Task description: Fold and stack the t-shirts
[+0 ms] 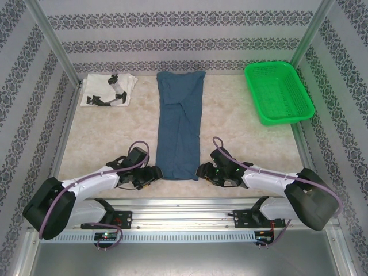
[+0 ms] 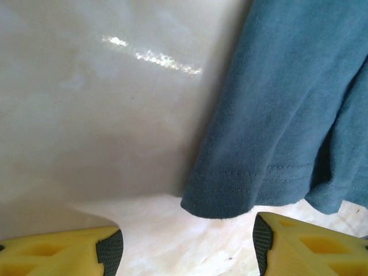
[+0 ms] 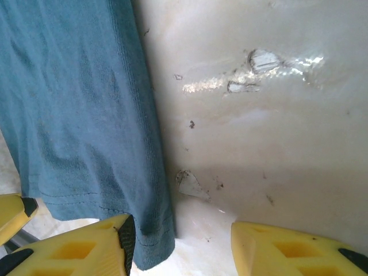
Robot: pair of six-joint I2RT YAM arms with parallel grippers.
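— Where is the dark blue shirt (image 1: 181, 123) found?
— It is laid flat as a long, narrow strip down the middle of the table (image 1: 115, 132), its hem at the near edge, between the two grippers.
— How is the left gripper (image 1: 150, 175) held?
— Its jaws are spread and nothing is pinched. The shirt's near left corner is seen just ahead of the gap, apart from both yellow fingers (image 2: 299, 247).
— And the right gripper (image 1: 204, 171)?
— Spread as well. One finger (image 3: 86, 250) is set just beside the shirt's near right corner; whether it touches cannot be told. No cloth is gripped.
— The white shirt (image 1: 109, 91)?
— It is folded at the far left, well apart from the blue one. A green basket (image 1: 251, 86) is placed far right.
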